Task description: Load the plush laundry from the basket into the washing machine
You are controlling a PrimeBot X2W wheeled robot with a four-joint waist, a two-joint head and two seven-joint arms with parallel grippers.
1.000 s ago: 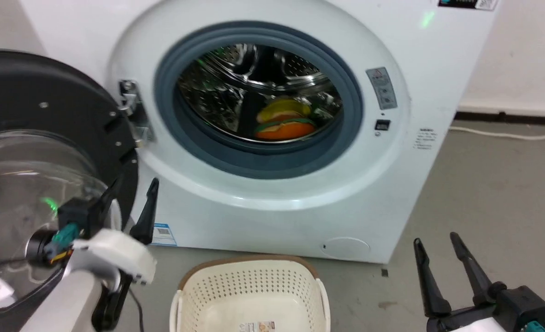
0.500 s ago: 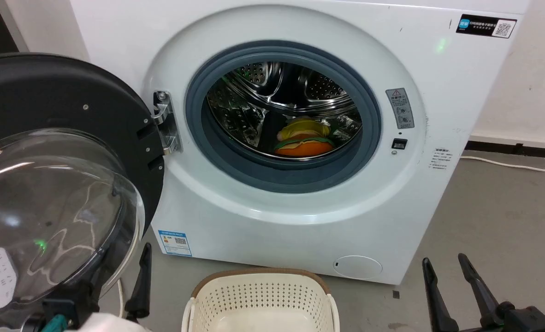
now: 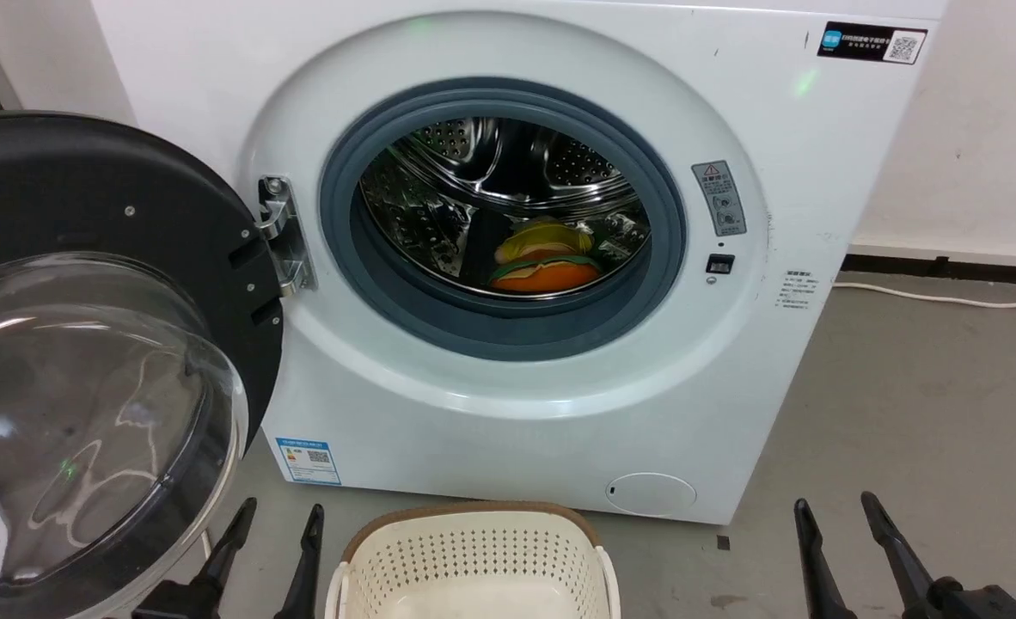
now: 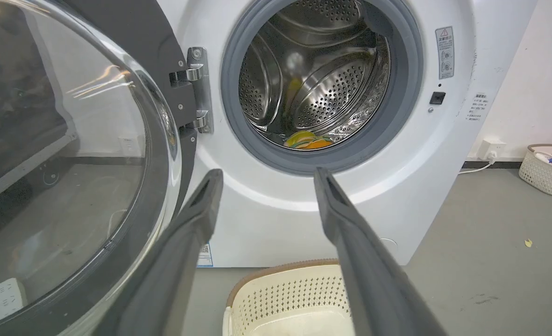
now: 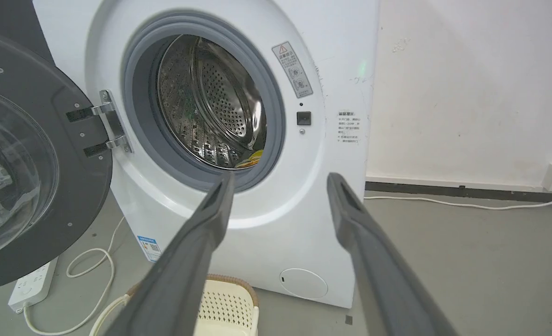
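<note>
1. The doll is seen inside the washing machine, lying at 6 o'clock on the floor of the drum, just behind the grey gasket. Yellow, green and orange cloth can be made out; the head cannot.
2. The basket is set on the floor at 6 o'clock of the head view, just in front of the machine. Nothing is seen in the part that shows, though its near end is cut off.
3. The loading is therefore judged done or all but done. At most, a check of the hidden part of the basket is left.
4. The left gripper is held at 7 o'clock and the right gripper at 5 o'clock. Both are spread apart and nothing is grasped by either.
5. The door is swung wide at 9 o'clock of the opening, and its glass bowl bulges close beside the left gripper. Little room is left there, and the basket rim lies just at that gripper's other side.
6. Open floor is offered at 3 o'clock, around the right gripper. A cable runs along the foot of the wall, well apart. A power strip and its cord lie below the door.
</note>
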